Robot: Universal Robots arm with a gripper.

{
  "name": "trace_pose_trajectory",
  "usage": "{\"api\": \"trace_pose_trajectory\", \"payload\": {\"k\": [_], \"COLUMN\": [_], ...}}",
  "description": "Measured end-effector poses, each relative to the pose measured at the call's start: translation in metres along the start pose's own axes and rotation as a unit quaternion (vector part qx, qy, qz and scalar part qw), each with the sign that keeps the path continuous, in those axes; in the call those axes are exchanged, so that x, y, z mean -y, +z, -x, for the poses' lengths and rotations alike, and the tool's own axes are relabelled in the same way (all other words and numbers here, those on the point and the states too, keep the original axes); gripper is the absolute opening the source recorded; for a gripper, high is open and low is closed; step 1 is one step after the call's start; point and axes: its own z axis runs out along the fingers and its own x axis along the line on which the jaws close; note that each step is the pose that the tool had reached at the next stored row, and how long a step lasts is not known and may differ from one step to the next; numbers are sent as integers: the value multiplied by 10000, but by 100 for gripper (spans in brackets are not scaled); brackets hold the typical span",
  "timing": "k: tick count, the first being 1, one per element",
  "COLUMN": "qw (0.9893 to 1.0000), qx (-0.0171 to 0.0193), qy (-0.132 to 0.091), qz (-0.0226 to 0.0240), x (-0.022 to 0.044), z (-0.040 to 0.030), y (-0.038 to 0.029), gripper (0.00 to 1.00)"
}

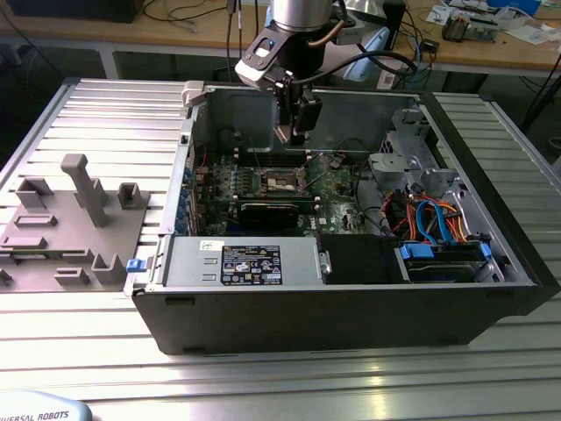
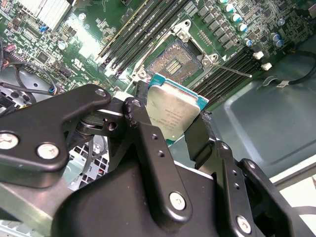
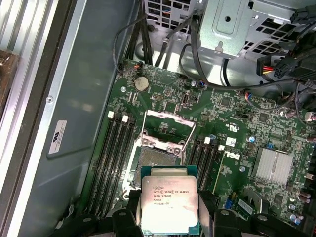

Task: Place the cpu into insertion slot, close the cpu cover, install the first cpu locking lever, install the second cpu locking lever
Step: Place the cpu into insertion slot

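In both wrist views my gripper (image 2: 173, 112) (image 3: 170, 219) is shut on the cpu (image 2: 174, 109) (image 3: 169, 200), a flat square chip with a silvery top, its edges clamped between the black fingers (image 2: 140, 121). The chip hangs in the air above the green board, high over the insertion slot (image 2: 174, 61) (image 3: 147, 157), which lies bare and partly hidden behind the chip in the first wrist view. The cpu cover (image 3: 166, 129), a silvery frame, stands swung open at the slot's far edge. From the exterior view the gripper (image 1: 295, 132) hovers inside the open computer case above the slot (image 1: 282, 181).
Long black memory slots (image 3: 116, 153) flank the socket on both sides. A black card (image 1: 272, 210) lies just in front of it, and a power supply (image 1: 241, 263) beyond that. Drive cage and cables (image 1: 429, 219) fill the exterior view's right. A grey fixture (image 1: 70, 219) sits outside the case.
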Motion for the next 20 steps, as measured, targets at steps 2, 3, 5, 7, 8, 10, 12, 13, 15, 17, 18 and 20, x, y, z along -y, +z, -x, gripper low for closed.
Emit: {"api": "trace_pose_trajectory", "payload": {"k": [2,3,5,7,8,10,12,13,15,17,18,20], "qw": [10000,10000,10000,10000,10000,10000,10000,10000,10000,10000,10000,10000], "qx": [0,0,1,1,1,1,2,2,2,2,3,3], "qy": [7,10,17,25,29,36,46,51,57,66,71,78], "qz": [0,0,0,0,0,0,0,0,0,0,-1,0], "x": [0,0,0,0,0,0,0,0,0,0,0,0], "z": [0,0,0,0,0,0,0,0,0,0,0,0], "y": [0,0,0,0,0,1,1,1,1,1,1,1], "gripper": [54,54,54,54,54,54,54,54,54,54,54,54]}}
